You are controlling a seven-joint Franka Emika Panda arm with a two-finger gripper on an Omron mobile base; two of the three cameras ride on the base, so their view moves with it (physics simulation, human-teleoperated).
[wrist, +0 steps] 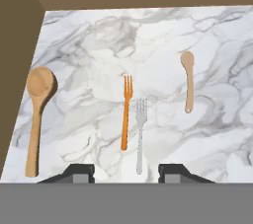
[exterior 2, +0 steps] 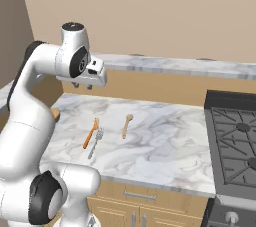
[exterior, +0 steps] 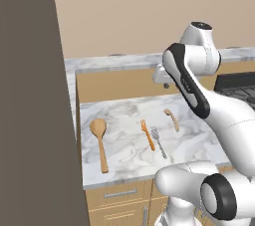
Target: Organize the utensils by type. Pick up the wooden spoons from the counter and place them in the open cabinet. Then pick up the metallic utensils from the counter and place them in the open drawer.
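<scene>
Simulated kitchen, beige wall, white-and-grey marbled stone worktop (wrist: pixel 207 134) over light-wood fronts with silver bar handles; a black stove (exterior 2: pixel 235 146) adjoins its right end.

Item: large light-brown wooden spoon (wrist: pixel 35 114), oval bowl, long straight handle, lying near the worktop's left edge, bowl toward the wall. Judged light, stiff, not fragile; the flat handle lies low on smooth stone, so a pinch across mid-handle, near the balance point toward the bowl, seems best.

Item: small pale curved wooden spoon (wrist: pixel 188 81), toward the right, well apart from the rest. Light and rigid; take at mid-handle.

Item: slim silver-grey metal fork (wrist: pixel 140 136), mid-worktop near the front edge, just beside an orange fork (wrist: pixel 126 112) lying parallel. Thin, likely slippery; the close neighbour leaves little finger room.

Item: two-finger gripper (wrist: pixel 126 172), hanging above the worktop's centre, pointing down, jaws parted and holding nothing, fork handle below the gap. No utensil lifted yet.
</scene>
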